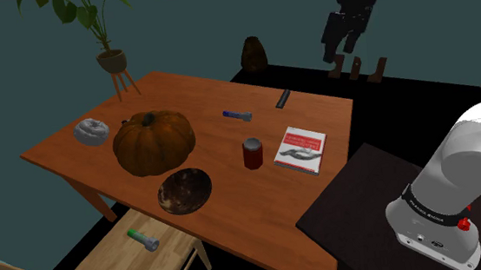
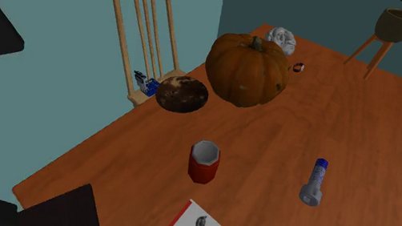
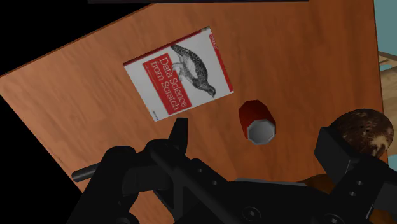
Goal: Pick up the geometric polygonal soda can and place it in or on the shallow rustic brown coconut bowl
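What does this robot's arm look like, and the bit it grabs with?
The arm is glossy white with rounded segments; near its base sits a dark band with small white lettering and a red dot. The tool is all black and blocky, with two fingers.

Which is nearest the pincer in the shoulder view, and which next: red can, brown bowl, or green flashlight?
1. Red can, mid-table, nearest the pincer.
2. Brown bowl, at the table edge by the chair.
3. Green flashlight, on the chair seat.
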Available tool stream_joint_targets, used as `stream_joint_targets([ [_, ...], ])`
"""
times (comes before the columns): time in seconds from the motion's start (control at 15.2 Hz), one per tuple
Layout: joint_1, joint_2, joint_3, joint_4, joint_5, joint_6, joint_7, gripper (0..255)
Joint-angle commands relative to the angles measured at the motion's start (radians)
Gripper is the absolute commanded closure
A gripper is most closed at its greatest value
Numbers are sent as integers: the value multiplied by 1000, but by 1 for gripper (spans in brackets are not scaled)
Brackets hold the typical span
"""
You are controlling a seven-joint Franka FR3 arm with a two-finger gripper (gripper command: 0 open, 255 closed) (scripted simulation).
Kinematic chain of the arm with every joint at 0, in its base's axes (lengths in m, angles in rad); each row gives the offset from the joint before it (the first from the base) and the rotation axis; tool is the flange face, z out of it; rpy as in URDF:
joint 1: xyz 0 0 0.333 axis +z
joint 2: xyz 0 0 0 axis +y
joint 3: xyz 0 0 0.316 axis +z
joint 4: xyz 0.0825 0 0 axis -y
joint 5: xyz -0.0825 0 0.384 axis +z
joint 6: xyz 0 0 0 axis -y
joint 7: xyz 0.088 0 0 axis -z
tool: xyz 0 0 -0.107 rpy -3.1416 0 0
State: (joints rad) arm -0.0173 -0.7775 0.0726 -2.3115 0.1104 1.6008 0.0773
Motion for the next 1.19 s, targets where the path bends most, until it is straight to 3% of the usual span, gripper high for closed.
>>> stream_joint_targets([
  [0.0, 0, 0, 0, 0, 0, 0, 0, 0],
  [0.59, -3, 171, 113, -129, 36, 294, 121, 0],
  [1.12, -20, 421, 211, -148, 22, 554, 246, 0],
])
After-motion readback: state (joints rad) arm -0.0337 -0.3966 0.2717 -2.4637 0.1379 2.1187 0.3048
